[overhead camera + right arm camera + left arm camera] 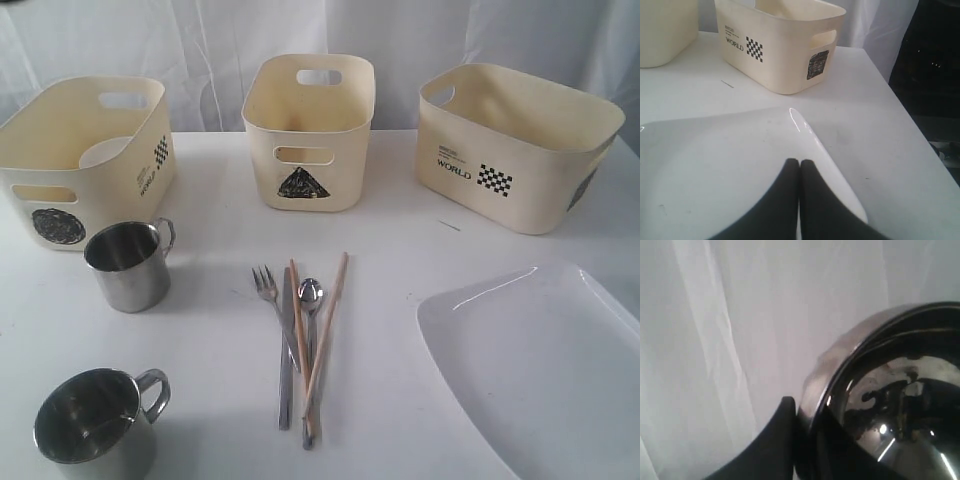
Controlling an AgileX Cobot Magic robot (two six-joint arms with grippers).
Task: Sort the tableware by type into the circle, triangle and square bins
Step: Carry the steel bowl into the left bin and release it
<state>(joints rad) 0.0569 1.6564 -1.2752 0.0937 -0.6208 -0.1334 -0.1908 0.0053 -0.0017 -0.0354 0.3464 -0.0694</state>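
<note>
Left gripper (802, 416) — fingers clamped on steel bowl (900, 390) rim. Right gripper (799, 167) — fingers together, over large white plate (715, 165) right edge.

Saw bright, shiny metal on the back mug (128, 265), the front mug (90, 425), the bowl (890, 390), the fork (264, 281), knife (285, 395) and spoon (311, 291). Saw bare wood on the chopsticks (335, 305). Saw smooth, dull cream plastic on the three bins (310, 120), glossy white on the plate (540, 370).
</note>
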